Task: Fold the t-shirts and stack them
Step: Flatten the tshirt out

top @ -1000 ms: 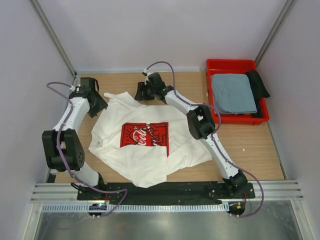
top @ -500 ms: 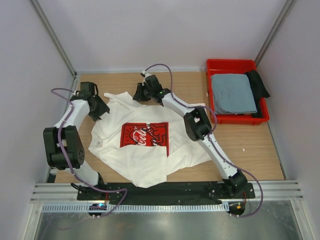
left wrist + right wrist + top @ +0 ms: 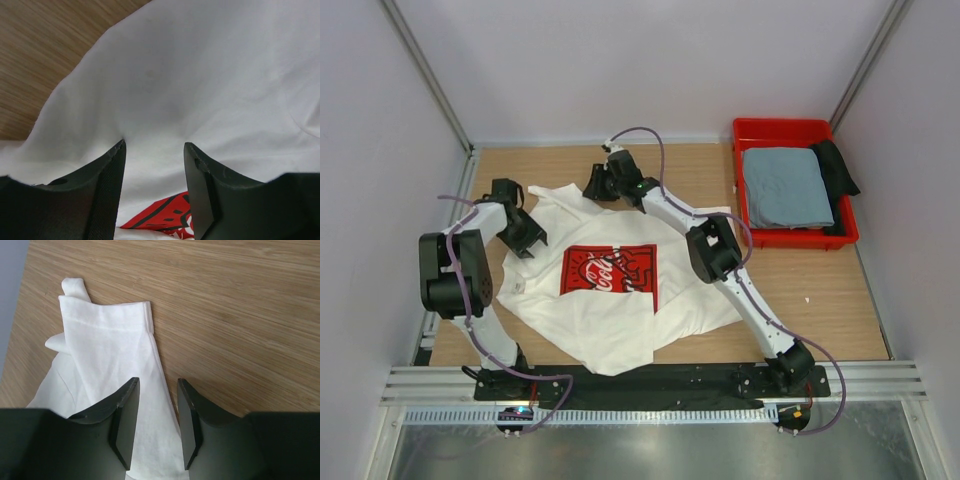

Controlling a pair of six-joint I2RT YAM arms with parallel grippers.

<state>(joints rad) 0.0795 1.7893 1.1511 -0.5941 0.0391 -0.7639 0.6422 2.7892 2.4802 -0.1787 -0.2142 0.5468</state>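
The white t-shirt (image 3: pixel 605 322) lies spread out, slightly rumpled, mid-table with its red Coca-Cola print (image 3: pixel 610 270) facing up. My left gripper (image 3: pixel 530 238) is low over the shirt's left shoulder area. In the left wrist view it (image 3: pixel 155 145) stands open, with white cloth (image 3: pixel 200 75) and a corner of the print (image 3: pixel 170 220) under it. My right gripper (image 3: pixel 593 187) is at the shirt's far edge. It (image 3: pixel 157 382) is open, straddling the edge of a folded-over sleeve (image 3: pixel 110 340) that lies flat on the wood. The grey-blue t-shirt (image 3: pixel 783 186) lies folded in the bin.
A red plastic bin (image 3: pixel 790 128) stands at the back right and also holds a dark cloth (image 3: pixel 836 165) along its right side. Bare wooden tabletop (image 3: pixel 820 290) shows to the right of the white shirt. Walls close in on the left, back and right.
My left gripper has shifted slightly nearer and to the right, over the shirt's left side. The right gripper has crept slightly left along the far edge.
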